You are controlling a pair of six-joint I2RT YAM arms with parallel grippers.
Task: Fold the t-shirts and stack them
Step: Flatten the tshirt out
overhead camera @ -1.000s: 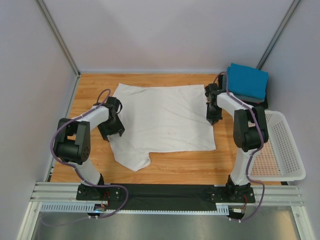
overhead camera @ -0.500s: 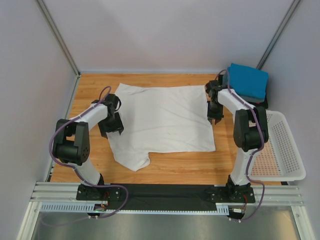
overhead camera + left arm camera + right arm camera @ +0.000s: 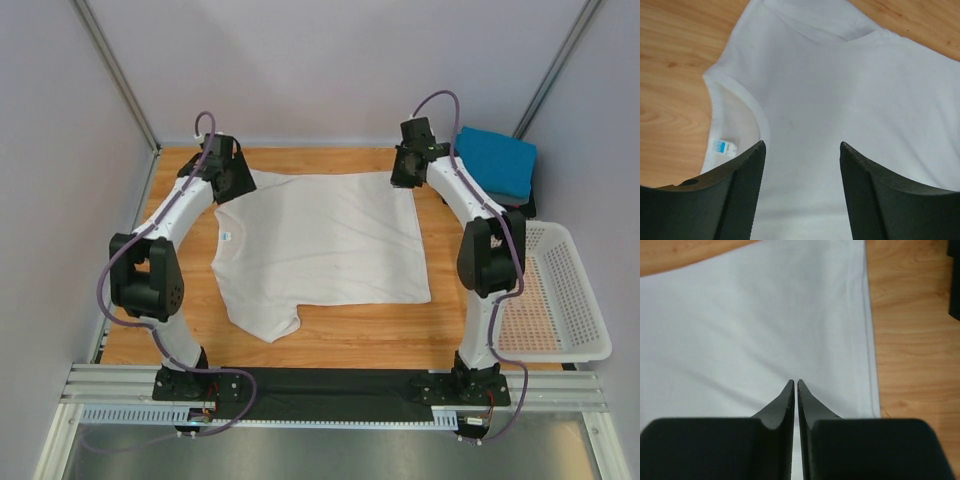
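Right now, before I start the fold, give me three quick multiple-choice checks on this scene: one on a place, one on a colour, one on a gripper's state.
1. Where on the table does the folded blue t-shirt lie?
A. near left corner
B. middle
C. far right corner

2. What colour is the spread t-shirt?
A. white
B. grey
C. black

3. How do the jaws of the left gripper stand?
A. shut
B. open
C. shut on a sleeve

Answers:
1. C, the top view shows it at the far right corner.
2. A, the cloth is white in every view.
3. B, the left wrist view shows a wide gap with the shirt beneath.
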